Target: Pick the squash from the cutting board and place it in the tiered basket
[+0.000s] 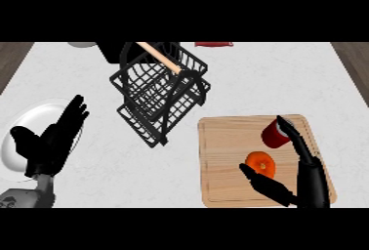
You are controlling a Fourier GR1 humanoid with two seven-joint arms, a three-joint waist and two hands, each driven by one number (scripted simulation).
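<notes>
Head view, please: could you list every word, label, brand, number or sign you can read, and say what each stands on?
None: no readable text shows anywhere.
Cutting board: plain wood, no marking.
Orange squash: no label.
Red object on the board: no label.
Black tiered basket: bare wire, no tag.
White plate: unmarked.
Red item at the far edge: cut off, nothing legible.

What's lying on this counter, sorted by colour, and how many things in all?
Orange: 1, the squash on the board
Red: 2, the object on the board and a red thing at the far edge
Black: 2, the basket and a thing cut off behind it
White: 1, the plate
Wood: 2, the board and a stick in the basket
Grey: 1, a thing cut off at the far edge
Total: 9
</notes>
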